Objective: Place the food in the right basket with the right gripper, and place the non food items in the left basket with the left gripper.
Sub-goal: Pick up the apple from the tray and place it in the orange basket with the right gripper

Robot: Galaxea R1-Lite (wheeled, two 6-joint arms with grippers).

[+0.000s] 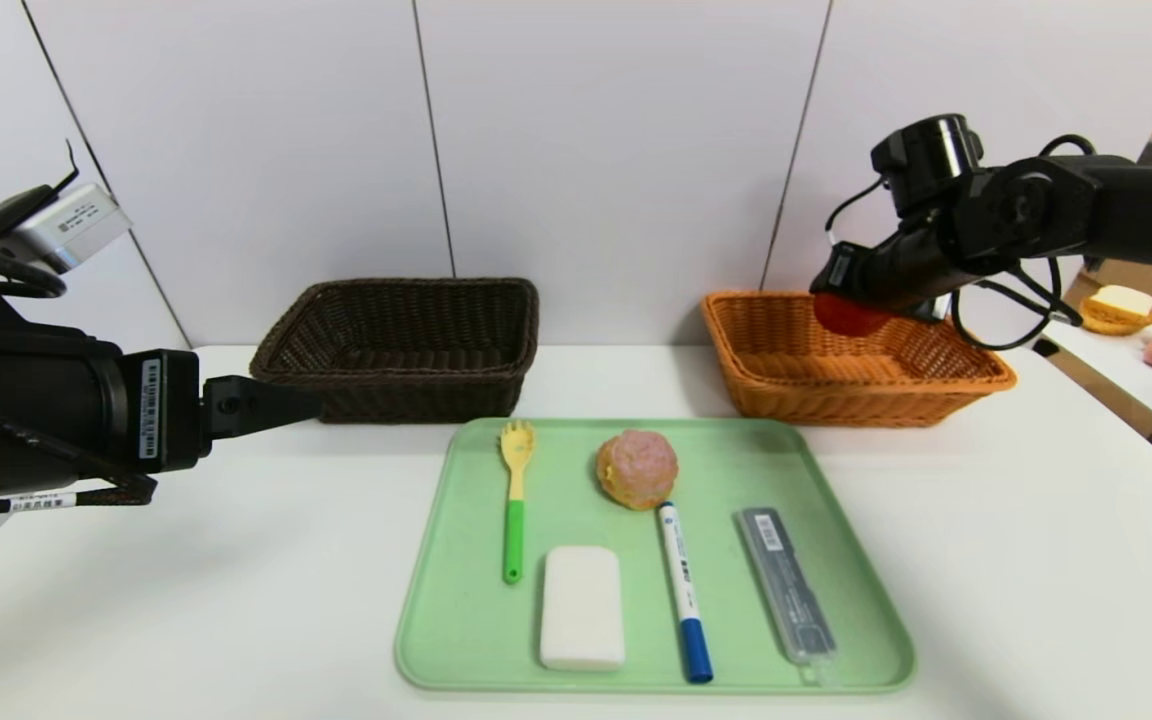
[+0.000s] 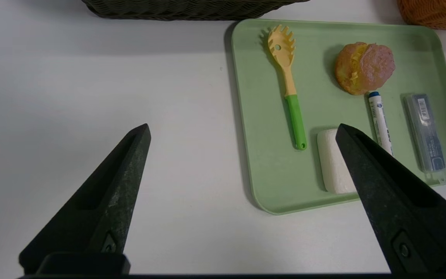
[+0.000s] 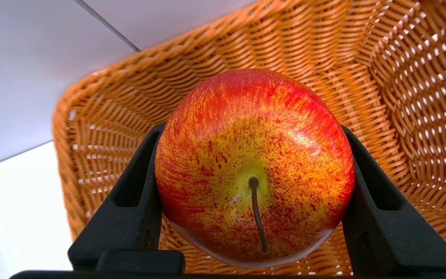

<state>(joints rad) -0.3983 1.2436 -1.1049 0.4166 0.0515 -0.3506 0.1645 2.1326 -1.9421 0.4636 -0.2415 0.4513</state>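
My right gripper (image 1: 841, 300) is shut on a red and yellow apple (image 3: 254, 166) and holds it above the orange basket (image 1: 946, 385), over its back part. In the head view the apple (image 1: 848, 316) shows just under the fingers. My left gripper (image 1: 311, 402) is open and empty, held above the table left of the green tray (image 1: 456, 610) and in front of the dark brown basket (image 1: 401, 345). On the tray lie a yellow-green pasta fork (image 1: 514, 498), a cream puff (image 1: 637, 468), a white bar (image 1: 582, 606), a blue marker (image 1: 684, 592) and a grey case (image 1: 787, 584).
A side table (image 1: 1126, 375) at the far right holds other fruit and bread. White wall panels stand behind both baskets. The orange basket's inside (image 3: 420, 116) shows nothing else in the right wrist view.
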